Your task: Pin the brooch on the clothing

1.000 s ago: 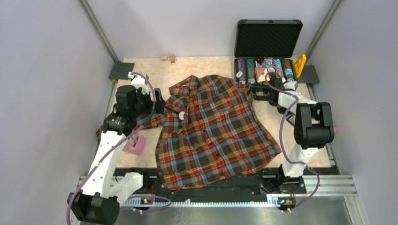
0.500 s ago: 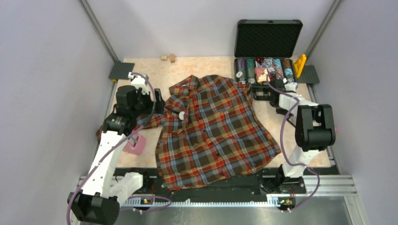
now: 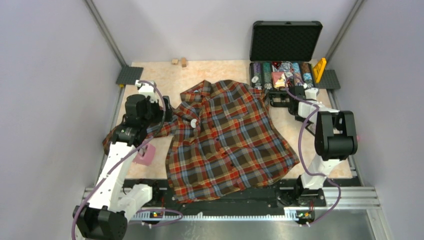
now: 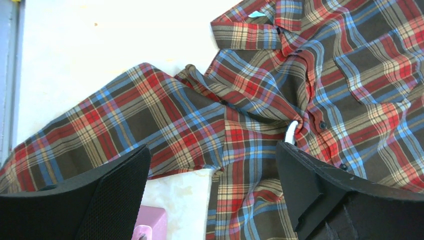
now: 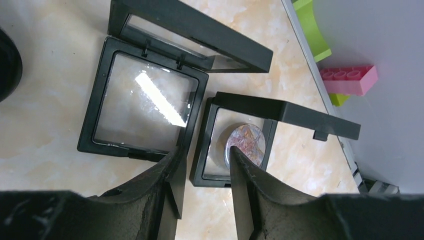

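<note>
The brooch (image 5: 248, 141), round and marbled pink and blue, lies in a small open black box (image 5: 209, 125) on the table. My right gripper (image 5: 207, 150) is open just over that box. Its jaws straddle the box's left wall, and the right fingertip covers the brooch's lower left edge. Nothing is gripped. From above, the right gripper (image 3: 286, 97) sits in front of the case. The clothing, a plaid shirt (image 3: 230, 145), lies spread across the table's middle. My left gripper (image 3: 167, 112) hangs wide open and empty over the shirt (image 4: 240, 110), above the sleeve and chest.
A larger empty black box (image 5: 140, 105) lies open left of the brooch's box. A black case (image 3: 285, 55) of trinkets stands open at the back right. A pink block (image 3: 145, 156) lies by the left sleeve. A small white piece (image 3: 193, 122) sits on the shirt front. A pink brick (image 5: 350, 80) lies beyond the table edge.
My right gripper has gone from shut to open over the brooch's box. The left arm has shifted slightly toward the near left, still open.
</note>
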